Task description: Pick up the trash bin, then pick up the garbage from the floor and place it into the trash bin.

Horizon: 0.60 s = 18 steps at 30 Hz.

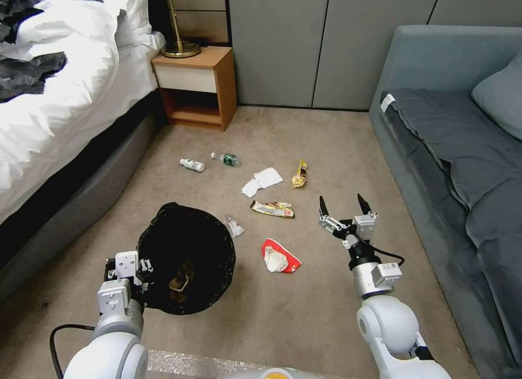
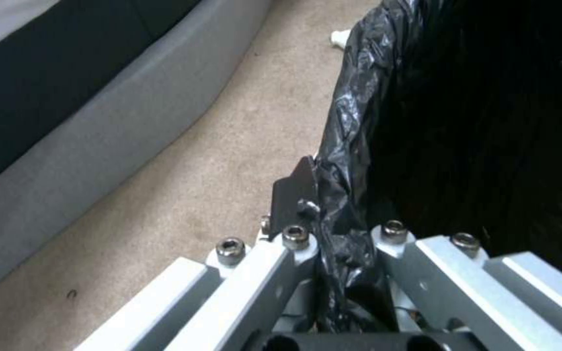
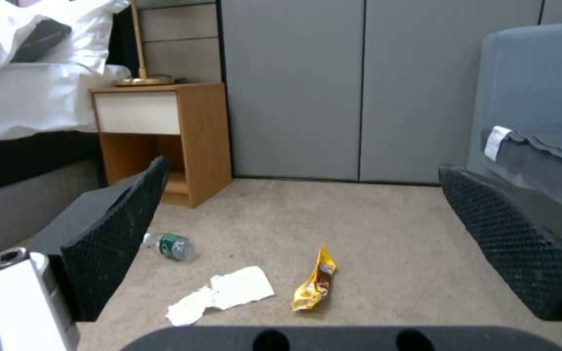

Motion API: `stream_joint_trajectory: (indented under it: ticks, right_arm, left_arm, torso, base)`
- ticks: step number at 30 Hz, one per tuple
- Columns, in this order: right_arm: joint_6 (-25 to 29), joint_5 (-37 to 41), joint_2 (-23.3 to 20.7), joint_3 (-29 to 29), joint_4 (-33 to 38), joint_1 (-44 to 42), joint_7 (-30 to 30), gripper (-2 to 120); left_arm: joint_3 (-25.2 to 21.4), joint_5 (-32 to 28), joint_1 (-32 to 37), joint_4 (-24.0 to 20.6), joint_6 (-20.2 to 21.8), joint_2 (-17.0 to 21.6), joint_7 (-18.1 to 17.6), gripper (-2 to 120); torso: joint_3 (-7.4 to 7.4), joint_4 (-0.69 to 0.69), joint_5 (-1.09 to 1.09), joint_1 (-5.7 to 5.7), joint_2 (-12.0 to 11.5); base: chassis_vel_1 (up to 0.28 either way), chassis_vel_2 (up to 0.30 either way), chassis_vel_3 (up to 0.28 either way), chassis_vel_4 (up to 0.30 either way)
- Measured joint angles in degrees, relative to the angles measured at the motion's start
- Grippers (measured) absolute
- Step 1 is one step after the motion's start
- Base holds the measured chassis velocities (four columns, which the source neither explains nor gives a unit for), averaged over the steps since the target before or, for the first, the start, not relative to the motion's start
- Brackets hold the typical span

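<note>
Trash bin (image 1: 187,256) sits at lower left, its white body hidden under the black bag; left hand (image 2: 333,229) pinches the bagged rim. Right hand (image 1: 344,207) hovers, fingers spread, above the carpet (image 1: 304,314) — garbage (image 1: 280,256) scattered between bed (image 1: 65,96) and sofa (image 1: 462,150), nightstand (image 1: 198,85) behind.

Beige carpet floor (image 1: 326,145) carries scattered litter. Two small plastic bottles, one white-labelled (image 1: 192,165) and one green-labelled (image 1: 227,159), lie near the wooden nightstand (image 1: 196,85). Closer in lie crumpled white paper (image 1: 262,181), an upright yellow wrapper (image 1: 299,173), a flat yellow wrapper (image 1: 272,209), clear plastic (image 1: 234,226), and a red-white wrapper (image 1: 279,256).
</note>
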Motion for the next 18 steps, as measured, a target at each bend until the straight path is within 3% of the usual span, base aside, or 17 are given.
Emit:
stream_joint_trajectory:
  ticks: [18]
  right_arm:
    - [0.0, 0.0, 0.2, 0.1, 0.2, -0.3, 0.0, 100]
  left_arm:
    - [0.2, 0.2, 0.4, 0.0, 0.0, 0.0, 0.0, 1]
  torso:
    - [0.00, 0.00, 0.00, 0.00, 0.0]
  base:
    - [0.000, 0.000, 0.000, 0.000]
